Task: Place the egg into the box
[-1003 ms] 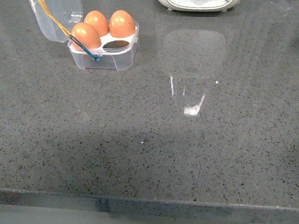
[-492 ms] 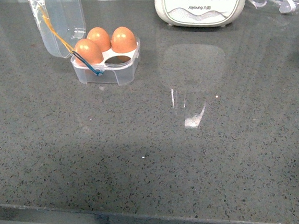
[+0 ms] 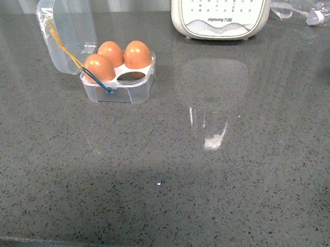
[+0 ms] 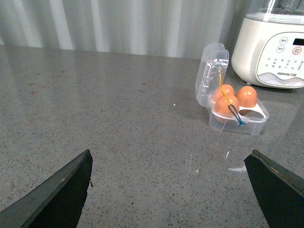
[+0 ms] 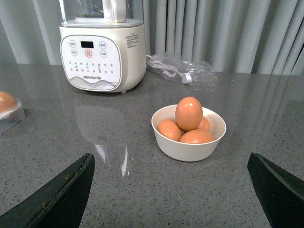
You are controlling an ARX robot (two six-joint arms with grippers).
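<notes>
So, a grey speckled countertop (image 3: 244, 168) is seen filling pretty much everything. A big white appliance (image 3: 221, 9) is parked at about 1 o'clock in the front view, up at the far edge.

The left gripper (image 4: 169, 154) is held over bare counter with its fingers spread wide and nothing caught between them. Same deal for the right gripper (image 5: 171, 156): its fingers are parted wide and nothing is gripped.

The box (image 3: 122, 94) is found at about 11 o'clock in the front view. Its clear lid (image 3: 70, 30) is flipped up at the 10 o'clock side of the tray. Three slots are taken by three eggs (image 3: 137, 54), and the empty slot (image 3: 131, 76) is left at roughly 4 o'clock in the tray.

A white bowl (image 5: 185, 149) is only picked up by the right wrist camera, set near the appliance and well apart from the box. The egg (image 5: 188, 113) is perched upright in it on top of the other eggs (image 5: 197, 137), so it's not in the box yet.
</notes>
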